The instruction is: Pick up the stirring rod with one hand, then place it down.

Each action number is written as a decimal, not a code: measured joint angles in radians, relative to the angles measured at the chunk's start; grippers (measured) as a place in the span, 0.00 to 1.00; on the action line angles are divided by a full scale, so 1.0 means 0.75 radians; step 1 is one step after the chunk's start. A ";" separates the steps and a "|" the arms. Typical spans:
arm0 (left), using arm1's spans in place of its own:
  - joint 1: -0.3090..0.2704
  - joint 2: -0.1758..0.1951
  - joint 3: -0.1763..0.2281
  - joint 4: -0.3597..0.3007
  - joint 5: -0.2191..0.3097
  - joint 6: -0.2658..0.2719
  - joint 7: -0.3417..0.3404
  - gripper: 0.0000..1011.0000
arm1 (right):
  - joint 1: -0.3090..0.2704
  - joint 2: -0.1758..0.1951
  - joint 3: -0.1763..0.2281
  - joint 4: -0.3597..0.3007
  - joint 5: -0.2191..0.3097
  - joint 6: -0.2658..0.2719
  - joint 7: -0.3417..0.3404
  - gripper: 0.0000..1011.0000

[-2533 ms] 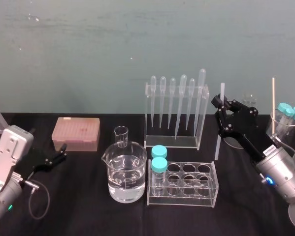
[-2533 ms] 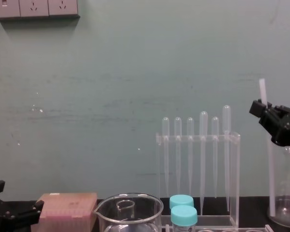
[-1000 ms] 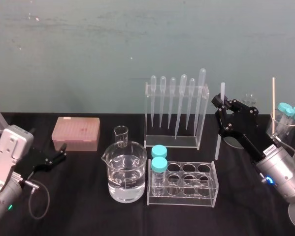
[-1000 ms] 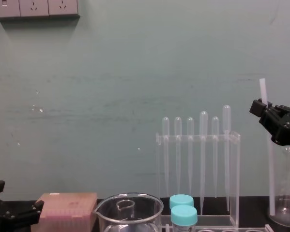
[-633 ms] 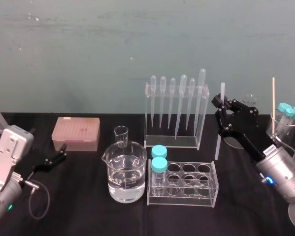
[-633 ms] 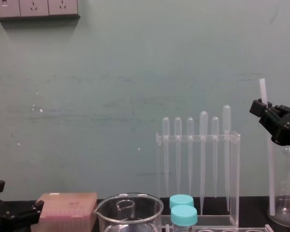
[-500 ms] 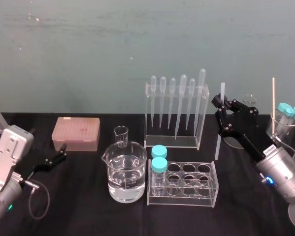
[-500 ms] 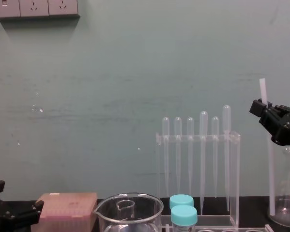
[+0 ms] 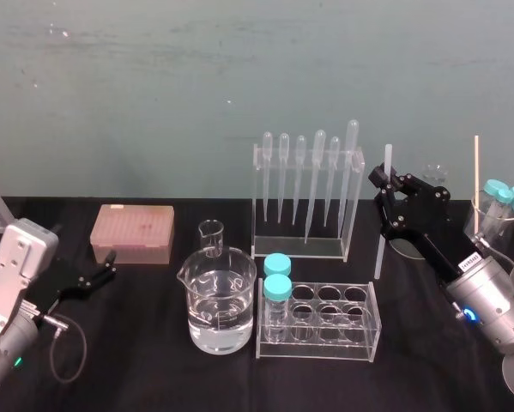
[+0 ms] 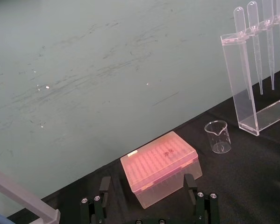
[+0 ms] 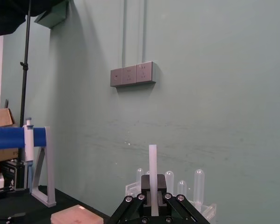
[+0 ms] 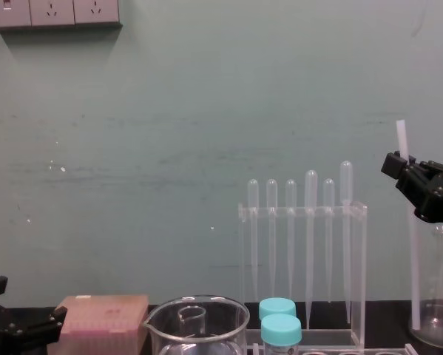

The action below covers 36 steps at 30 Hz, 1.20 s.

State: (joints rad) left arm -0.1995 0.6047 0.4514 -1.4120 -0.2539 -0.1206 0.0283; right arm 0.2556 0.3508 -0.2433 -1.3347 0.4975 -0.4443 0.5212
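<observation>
The stirring rod [image 9: 378, 253], a thin translucent white stick, stands upright just right of the pipette rack. My right gripper [image 9: 379, 178] is shut on its upper part, and a short piece of rod sticks up above the fingers [image 11: 152, 156]. In the chest view the stirring rod [image 12: 414, 281] hangs down from the right gripper [image 12: 390, 164], its lower end close to the black table; I cannot tell whether it touches. My left gripper [image 9: 109, 264] rests low at the far left, open and holding nothing.
A pipette rack [image 9: 306, 202] stands at the back centre. In front of it are a water-filled beaker [image 9: 218, 309], a small beaker [image 9: 210, 236] and a tube rack [image 9: 318, 322] with two blue-capped tubes. A pink tip box [image 9: 132, 232] lies left; glassware [image 9: 488, 219] stands far right.
</observation>
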 joint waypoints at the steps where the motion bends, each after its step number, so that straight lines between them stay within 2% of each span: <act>1: 0.000 0.000 0.000 0.000 0.000 0.000 0.000 0.99 | 0.000 0.000 0.000 0.000 0.000 0.000 0.000 0.07; 28: 0.000 0.000 0.000 0.000 0.000 0.000 0.000 0.99 | -0.001 0.000 0.002 -0.001 -0.005 0.003 0.003 0.07; 36: 0.000 0.000 0.000 0.000 0.000 0.000 0.000 0.99 | -0.029 0.021 0.008 -0.061 -0.037 0.050 0.032 0.07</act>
State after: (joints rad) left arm -0.1995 0.6047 0.4514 -1.4120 -0.2539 -0.1206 0.0283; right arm 0.2342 0.3668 -0.2370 -1.3808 0.4696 -0.4066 0.5455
